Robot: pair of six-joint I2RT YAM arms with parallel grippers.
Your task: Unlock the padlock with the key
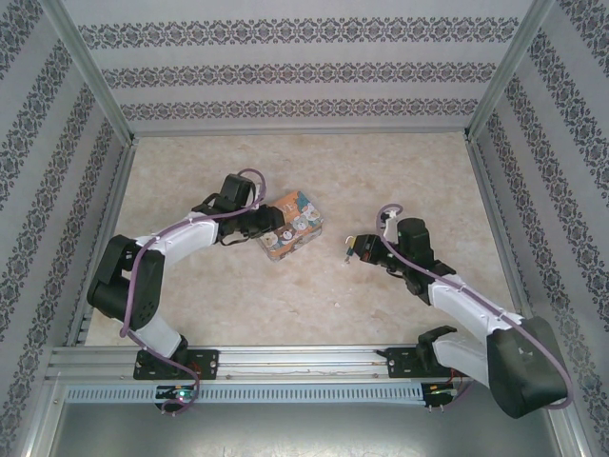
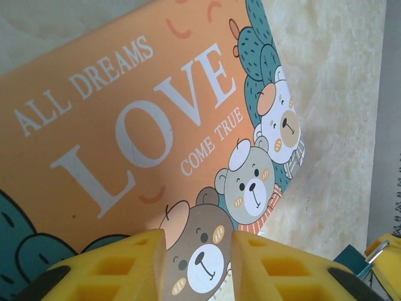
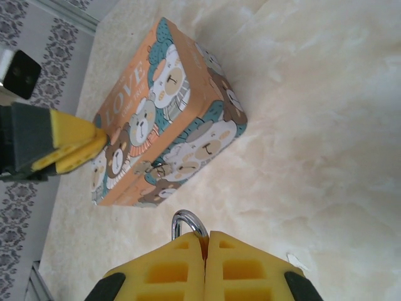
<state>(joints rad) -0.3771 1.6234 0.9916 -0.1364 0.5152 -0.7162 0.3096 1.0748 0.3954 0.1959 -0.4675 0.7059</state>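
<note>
Grips the little padlock [image 3: 187, 222] in the shut right hand [image 3: 205, 241]; holds the left hand [image 2: 198, 243] a bit open right by the box [image 2: 125, 125].

An orange tin box [image 1: 291, 227] is lettered in white and decorated with teal cacti and bears in brown, grey and white. Beneath the box, the table [image 1: 266, 305] is veined in cream marble; behind the box, walls [image 1: 285, 71] are banded with dark floral borders on pale grey. Beside the box, the padlock [image 3: 186, 221] is shown silver-looped against the yellow-fingered right gripper [image 3: 205, 241].
</note>
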